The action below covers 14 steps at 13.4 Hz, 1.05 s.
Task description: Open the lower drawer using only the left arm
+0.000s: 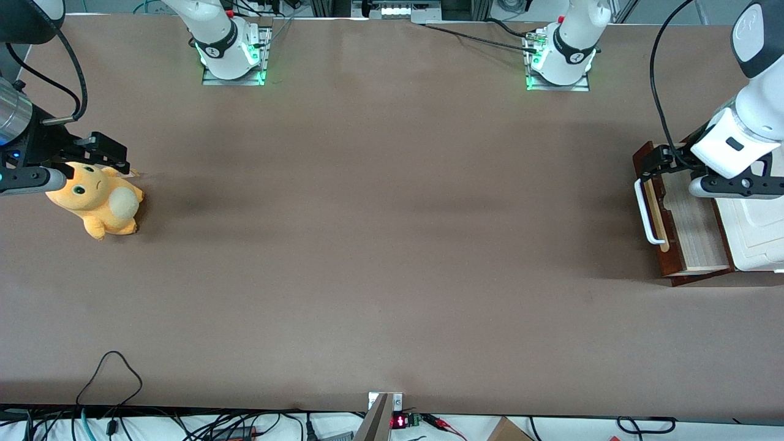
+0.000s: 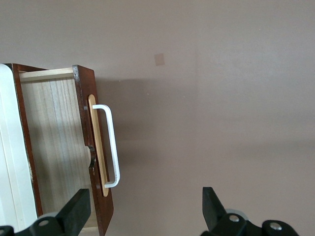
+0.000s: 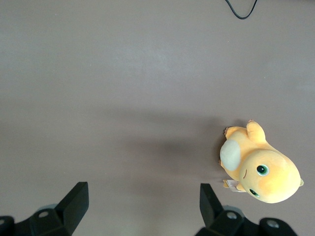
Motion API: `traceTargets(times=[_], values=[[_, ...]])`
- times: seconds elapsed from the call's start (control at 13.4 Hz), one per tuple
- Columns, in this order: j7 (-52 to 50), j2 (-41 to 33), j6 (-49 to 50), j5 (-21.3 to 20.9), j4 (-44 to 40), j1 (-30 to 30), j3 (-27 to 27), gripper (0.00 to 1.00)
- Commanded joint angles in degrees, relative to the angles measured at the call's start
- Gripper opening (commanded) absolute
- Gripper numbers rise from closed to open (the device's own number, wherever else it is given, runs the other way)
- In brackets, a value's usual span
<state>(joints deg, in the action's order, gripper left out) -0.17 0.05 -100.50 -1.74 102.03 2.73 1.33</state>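
The lower drawer [image 1: 692,226] stands pulled out from the cabinet at the working arm's end of the table, its pale inside showing. Its dark reddish-brown front [image 2: 83,113] carries a white U-shaped handle [image 1: 643,211] on a pale wood strip. The handle also shows in the left wrist view [image 2: 112,142]. My left gripper [image 1: 654,164] hangs above the end of the drawer front farther from the front camera. It is open wide and empty [image 2: 145,209]. The end of the drawer front lies between the fingers, close to one finger [image 2: 78,209]. Nothing touches the handle.
The cabinet's white moulded top [image 1: 756,233] sits beside the open drawer. An orange plush toy [image 1: 98,202] lies toward the parked arm's end of the table. Two arm bases [image 1: 229,58] stand along the edge farthest from the front camera. Cables [image 1: 110,380] lie at the near edge.
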Motion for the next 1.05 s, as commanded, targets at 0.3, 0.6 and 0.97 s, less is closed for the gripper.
traceTargets(times=[0.3, 0.6, 0.97], values=[[1.49, -1.89, 5.4, 2.27, -4.03, 0.35, 0.34, 1.0], [1.58, -1.81, 5.49, 2.27, -4.03, 0.35, 0.34, 1.0], [1.49, -1.81, 5.58, 2.27, -4.12, 0.35, 0.34, 1.0]])
